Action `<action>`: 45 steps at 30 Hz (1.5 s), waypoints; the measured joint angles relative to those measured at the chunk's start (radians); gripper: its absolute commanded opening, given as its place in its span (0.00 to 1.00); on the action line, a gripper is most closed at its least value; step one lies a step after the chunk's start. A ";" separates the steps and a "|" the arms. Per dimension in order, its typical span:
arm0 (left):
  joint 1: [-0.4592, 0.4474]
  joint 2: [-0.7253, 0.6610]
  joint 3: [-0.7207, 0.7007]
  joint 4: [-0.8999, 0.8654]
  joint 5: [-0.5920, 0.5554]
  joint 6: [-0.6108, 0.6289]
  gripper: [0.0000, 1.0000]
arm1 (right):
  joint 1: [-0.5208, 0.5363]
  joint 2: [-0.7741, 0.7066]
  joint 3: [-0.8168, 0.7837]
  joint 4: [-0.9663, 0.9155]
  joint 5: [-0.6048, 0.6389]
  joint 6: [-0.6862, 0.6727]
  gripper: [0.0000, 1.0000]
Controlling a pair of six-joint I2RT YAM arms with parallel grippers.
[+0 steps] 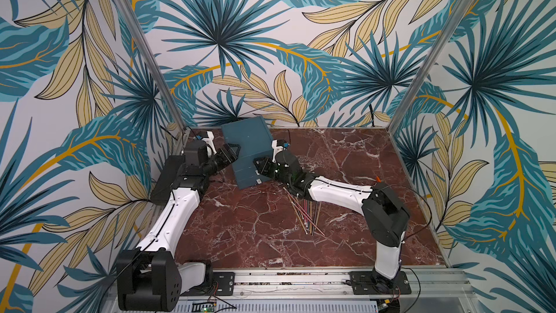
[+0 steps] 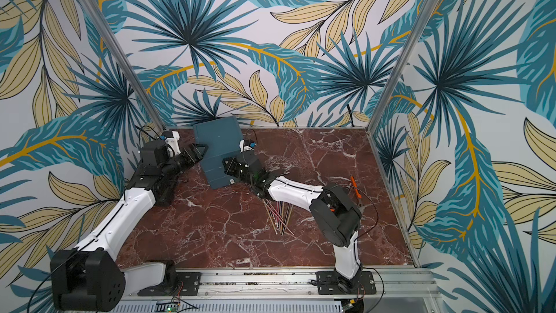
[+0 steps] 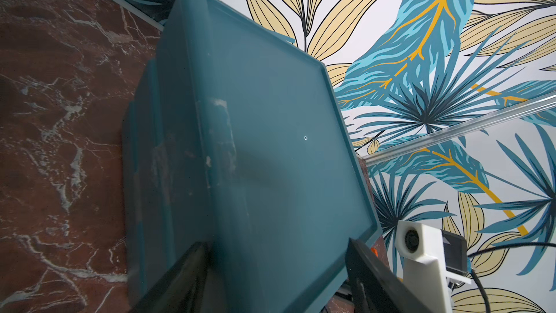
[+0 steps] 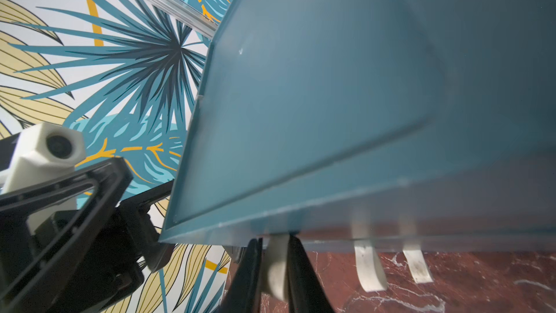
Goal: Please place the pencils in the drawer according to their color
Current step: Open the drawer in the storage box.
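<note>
Teal drawer cabinet (image 1: 246, 143) at marble table's (image 1: 346, 236) far edge. Right gripper (image 4: 274, 240) clamped on topmost white pull tab (image 4: 276, 278); left gripper (image 1: 233, 153) spread wide, braced against cabinet side. Pencils (image 1: 307, 215) heaped mid-table.

A robot test cell in a lab.
Left arm (image 1: 168, 221) and right arm (image 1: 337, 191) stand bolted to an aluminium rail (image 1: 288, 280) beside a marble-look tabletop (image 1: 255, 236), boxed in by leaf-print panels (image 1: 240, 40) on metal posts (image 1: 427, 52).

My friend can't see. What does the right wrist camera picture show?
The right gripper pinches a white pull tab on the teal drawer cabinet, seen from very close. Two more white tabs hang beside it over the red marble table, with leafy wallpaper behind.
</note>
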 measured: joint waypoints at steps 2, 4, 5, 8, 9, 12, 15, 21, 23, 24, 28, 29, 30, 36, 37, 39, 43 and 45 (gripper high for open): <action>0.003 0.000 -0.002 0.002 0.000 0.000 0.78 | 0.000 0.001 0.000 -0.003 -0.002 -0.002 0.00; 0.003 0.000 -0.002 0.003 0.000 0.000 0.80 | 0.000 0.001 0.001 -0.005 -0.004 -0.003 0.00; 0.003 0.000 -0.002 0.005 0.000 0.000 0.80 | 0.000 0.001 0.001 -0.005 -0.006 -0.003 0.00; 0.005 0.000 -0.002 0.007 0.000 0.000 0.80 | 0.000 0.000 0.001 -0.005 -0.008 -0.004 0.00; 0.005 0.000 -0.003 0.009 0.000 0.000 0.80 | 0.000 0.000 0.000 -0.004 -0.008 -0.006 0.00; 0.005 0.000 -0.006 0.012 0.000 0.000 0.80 | 0.004 -0.009 -0.011 -0.004 -0.005 -0.019 0.00; 0.005 0.000 -0.011 0.019 -0.001 0.000 0.81 | 0.015 -0.035 -0.036 -0.013 0.004 -0.032 0.00; 0.008 0.003 -0.013 0.029 0.000 -0.005 0.81 | 0.042 -0.114 -0.120 -0.034 0.016 -0.042 0.00; 0.008 0.006 -0.013 0.032 0.000 -0.005 0.81 | 0.049 -0.141 -0.151 -0.037 0.018 -0.042 0.00; 0.008 0.008 -0.013 0.033 0.000 -0.005 0.81 | 0.054 -0.155 -0.167 -0.039 0.019 -0.042 0.00; 0.010 0.013 -0.013 0.038 0.000 -0.005 0.81 | 0.076 -0.199 -0.208 -0.054 0.029 -0.042 0.00; 0.010 0.014 -0.013 0.039 -0.001 -0.004 0.81 | 0.082 -0.210 -0.218 -0.058 0.034 -0.042 0.00; 0.011 0.015 -0.013 0.039 0.000 -0.004 0.81 | 0.090 -0.221 -0.227 -0.066 0.042 -0.044 0.00; 0.014 0.015 -0.013 0.043 0.000 -0.005 0.82 | 0.155 -0.278 -0.255 -0.129 0.099 -0.058 0.00; 0.014 0.015 -0.015 0.047 0.001 -0.006 0.82 | 0.167 -0.289 -0.258 -0.143 0.107 -0.060 0.00; 0.014 0.015 -0.021 0.055 0.004 -0.008 0.81 | 0.189 -0.309 -0.266 -0.169 0.118 -0.063 0.00; 0.015 0.015 -0.031 0.069 0.008 -0.013 0.81 | 0.222 -0.344 -0.273 -0.227 0.135 -0.063 0.00; 0.016 0.015 -0.035 0.075 0.008 -0.014 0.81 | 0.232 -0.355 -0.282 -0.243 0.139 -0.063 0.00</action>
